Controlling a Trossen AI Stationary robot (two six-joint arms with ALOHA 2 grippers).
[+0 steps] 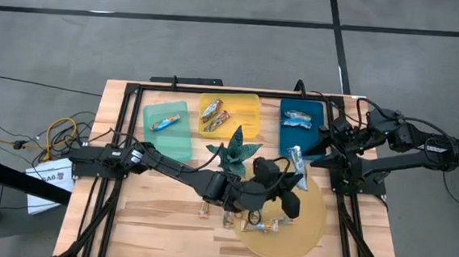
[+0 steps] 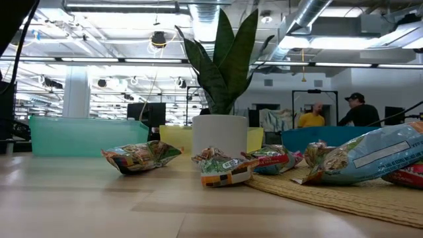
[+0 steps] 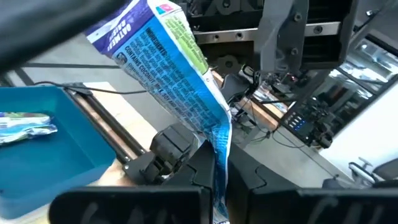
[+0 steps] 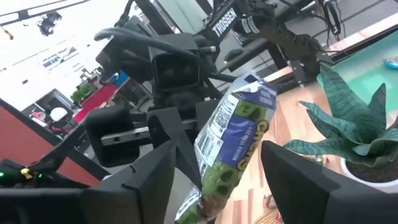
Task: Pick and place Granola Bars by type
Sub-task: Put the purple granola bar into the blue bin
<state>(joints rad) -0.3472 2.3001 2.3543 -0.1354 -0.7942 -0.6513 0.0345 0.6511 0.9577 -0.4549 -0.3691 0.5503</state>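
Granola Bars lay sorted and unsorted around the potted plant; one blue-wrapped bar was held up just right of the plant, above the round woven mat; the left gripper had its fingers pressed together on the bar's lower end, as the left wrist view showed the wrapper rising from between them; the right gripper stood beside the bar's upper part with its fingers spread wide either side of the wrapper, not touching it as far as could be seen.

Three trays sat behind the plant; the green tray, left of the plant, held one multicoloured bar; the yellow tray, directly behind the plant, held about two multicoloured bars; the blue tray, right of the plant, held two blue bars.

Several more bars lay loose on the table in front of the plant, at the mat's edge; the exact count could not be told from above; the low view showed at least three multicoloured ones near the plant pot.
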